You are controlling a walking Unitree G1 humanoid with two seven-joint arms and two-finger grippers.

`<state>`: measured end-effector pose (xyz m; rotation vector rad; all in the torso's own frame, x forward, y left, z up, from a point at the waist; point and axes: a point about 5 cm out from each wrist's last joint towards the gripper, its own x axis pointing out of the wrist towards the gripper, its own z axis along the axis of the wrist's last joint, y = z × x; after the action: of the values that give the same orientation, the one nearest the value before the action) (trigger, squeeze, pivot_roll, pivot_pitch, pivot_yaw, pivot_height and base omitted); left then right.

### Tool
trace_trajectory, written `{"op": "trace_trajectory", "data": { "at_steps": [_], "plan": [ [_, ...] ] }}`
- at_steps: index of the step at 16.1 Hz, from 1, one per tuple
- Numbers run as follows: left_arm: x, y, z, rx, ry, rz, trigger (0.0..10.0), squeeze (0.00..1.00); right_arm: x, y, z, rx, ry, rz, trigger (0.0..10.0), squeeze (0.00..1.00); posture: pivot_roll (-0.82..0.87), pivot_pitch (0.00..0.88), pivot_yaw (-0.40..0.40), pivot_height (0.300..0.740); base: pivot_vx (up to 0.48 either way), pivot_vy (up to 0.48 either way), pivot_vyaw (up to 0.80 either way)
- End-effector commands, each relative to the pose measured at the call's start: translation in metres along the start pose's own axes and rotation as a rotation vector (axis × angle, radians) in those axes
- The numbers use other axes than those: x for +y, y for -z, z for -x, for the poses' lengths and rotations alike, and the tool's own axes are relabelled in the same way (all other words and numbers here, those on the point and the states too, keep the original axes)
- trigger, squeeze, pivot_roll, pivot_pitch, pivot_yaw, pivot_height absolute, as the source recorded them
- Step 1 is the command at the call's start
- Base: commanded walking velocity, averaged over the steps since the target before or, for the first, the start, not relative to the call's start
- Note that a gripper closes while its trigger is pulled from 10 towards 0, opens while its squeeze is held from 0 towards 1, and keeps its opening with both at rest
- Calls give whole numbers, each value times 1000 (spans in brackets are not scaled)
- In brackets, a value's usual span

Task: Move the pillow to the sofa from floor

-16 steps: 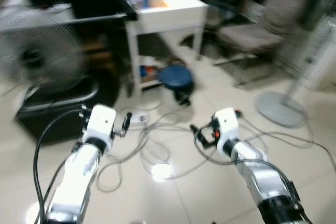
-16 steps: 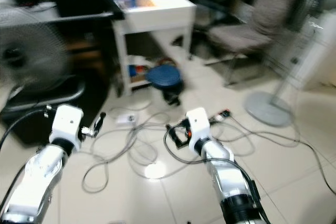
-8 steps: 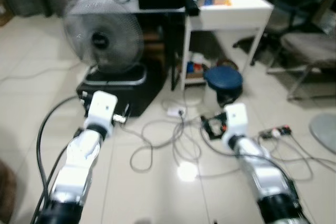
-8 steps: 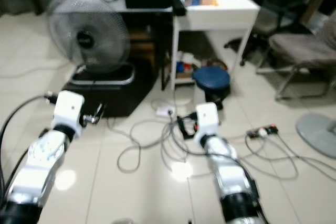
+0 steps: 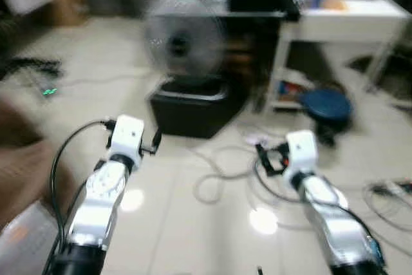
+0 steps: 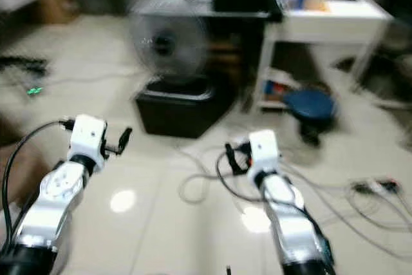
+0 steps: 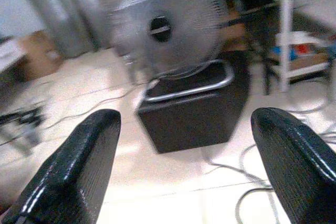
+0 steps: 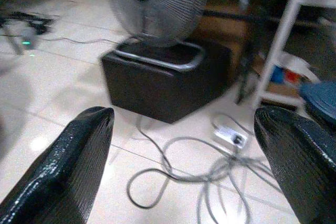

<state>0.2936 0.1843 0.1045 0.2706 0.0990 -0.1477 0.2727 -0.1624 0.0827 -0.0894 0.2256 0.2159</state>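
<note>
Currently both empty: left end effector (image 7: 184, 166) and right end effector (image 8: 184, 166) fingers spread wide, fan (image 7: 168, 24) on black box (image 7: 197, 111) just ahead.

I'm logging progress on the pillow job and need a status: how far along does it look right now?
Nothing looks done yet. Both pincers are open and hold nothing: the left pincer and the right pincer point over bare floor towards a fan on a black box, with loose cables nearby. The head views are blurred. Finding the pillow, lifting it and carrying it to the sofa are all left.
</note>
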Motion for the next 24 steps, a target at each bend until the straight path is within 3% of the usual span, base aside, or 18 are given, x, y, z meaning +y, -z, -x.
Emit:
{"op": "trace_trajectory", "data": {
  "at_steps": [1, 3, 6, 7, 9, 13, 16, 18, 24],
  "plan": [
    [5, 2, 7, 0, -35, -18, 10000, 0, -8, -4, 10, 7, 20, 10, 10000, 0, 5, 0, 52, 740, 0, 0, 800],
    [10, -3, 20, -22, -66, -49, 10000, 0, -14, -5, 18, 21, 55, -29, 10000, 0, 13, 0, 37, 740, 0, 0, 800],
    [13, -15, 23, -54, -85, -60, 10000, 0, -12, -3, -2, 35, 95, -49, 10000, 0, 35, 0, 16, 740, 0, 0, 800],
    [12, -18, 21, -63, -90, -24, 10000, 0, -8, -6, -5, 31, 84, -72, 10000, 0, 51, 0, 4, 740, 0, 0, 800],
    [4, -18, 20, -64, -97, 40, 10000, 0, 6, 0, -6, 74, -19, -29, 10000, 0, 55, 0, 0, 740, 0, 0, 800],
    [0, -16, 21, -57, -69, 75, 10000, 0, 9, 8, -10, 95, -21, -32, 10000, 0, 54, 0, 9, 740, 0, 0, 800],
    [-5, -12, 24, -55, -19, -5, 10000, 0, 8, 11, -10, 103, -16, -34, 10000, 0, 50, 0, 15, 740, 0, 0, 800],
    [-5, -9, 26, -52, -29, 17, 10000, 0, 7, 14, -11, 112, -15, 24, 10000, 0, 51, 0, 14, 740, 281, 0, 800],
    [-7, 0, 25, -25, -18, 21, 10000, 0, 5, 20, -17, 123, 25, 124, 10000, 0, 60, 0, 4, 740, 288, 0, 0]
  ]
}}
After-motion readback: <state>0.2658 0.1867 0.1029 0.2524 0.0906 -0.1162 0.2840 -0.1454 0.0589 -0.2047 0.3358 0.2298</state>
